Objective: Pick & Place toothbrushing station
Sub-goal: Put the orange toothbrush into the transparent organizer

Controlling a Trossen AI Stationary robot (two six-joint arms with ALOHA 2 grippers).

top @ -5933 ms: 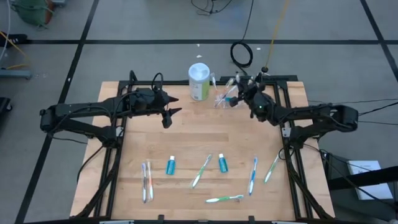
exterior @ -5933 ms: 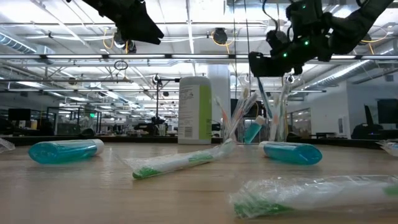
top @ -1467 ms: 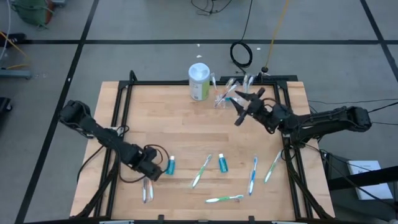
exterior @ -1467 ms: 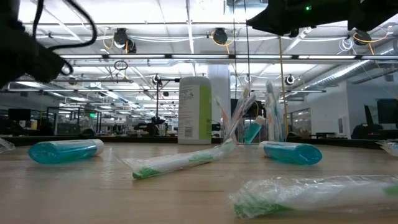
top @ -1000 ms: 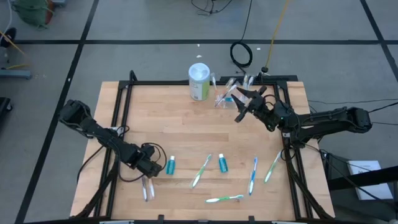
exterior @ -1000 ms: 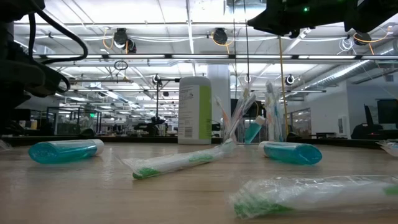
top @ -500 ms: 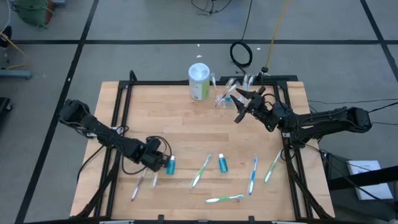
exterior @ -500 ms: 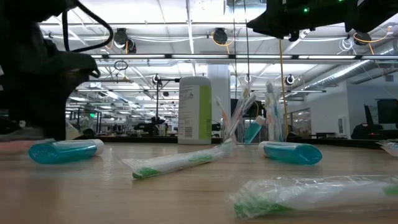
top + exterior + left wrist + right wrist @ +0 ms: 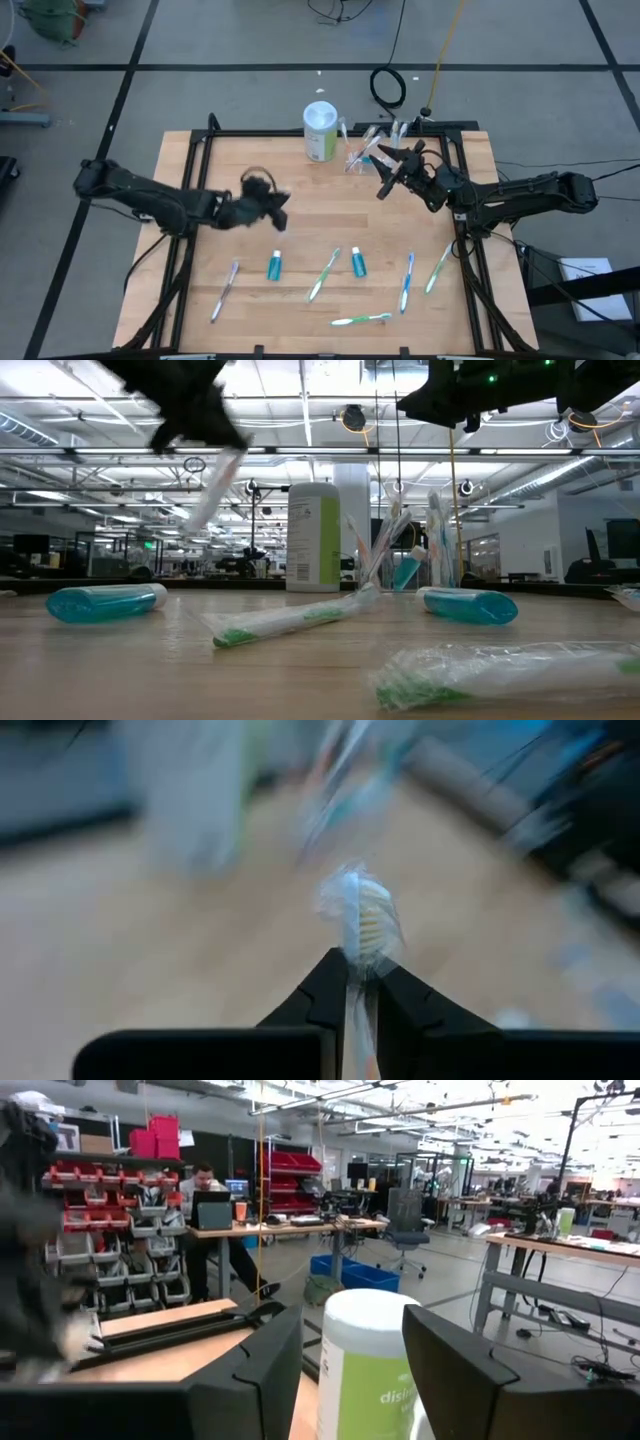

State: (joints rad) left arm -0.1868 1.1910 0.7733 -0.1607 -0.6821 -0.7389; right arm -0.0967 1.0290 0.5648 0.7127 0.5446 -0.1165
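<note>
My left gripper (image 9: 275,212) hangs above the table's middle left, shut on a clear-wrapped toothbrush (image 9: 214,482) that slants down below it. The brush's white bristle head (image 9: 364,910) sticks out past the fingers in the left wrist view. The toothbrushing station (image 9: 362,152), a clear holder with brushes and a teal tube standing in it, sits at the far edge beside a white and green canister (image 9: 320,130). My right gripper (image 9: 383,172) hovers open just right of the station and holds nothing. My left gripper pinches the wrapped toothbrush between its two fingers (image 9: 330,992), on the neck just below the bristle head (image 9: 358,952). The brush is lifted clear of the table and hangs slanted below the gripper (image 9: 190,410), its wrapper around it.
One more wrapped toothbrush (image 9: 225,290) lies at the near left. Two teal tubes (image 9: 274,266) (image 9: 358,262) and several wrapped toothbrushes (image 9: 325,273) (image 9: 407,280) (image 9: 360,320) lie along the near half. A black frame (image 9: 195,190) borders the wooden top.
My left gripper has taken one wrapped toothbrush of the pair at the near left, risen, and swung toward the table's middle and far edge with it. The other brush of the pair was nudged askew and stays on the table. My right arm has risen, moved and opened its gripper.
</note>
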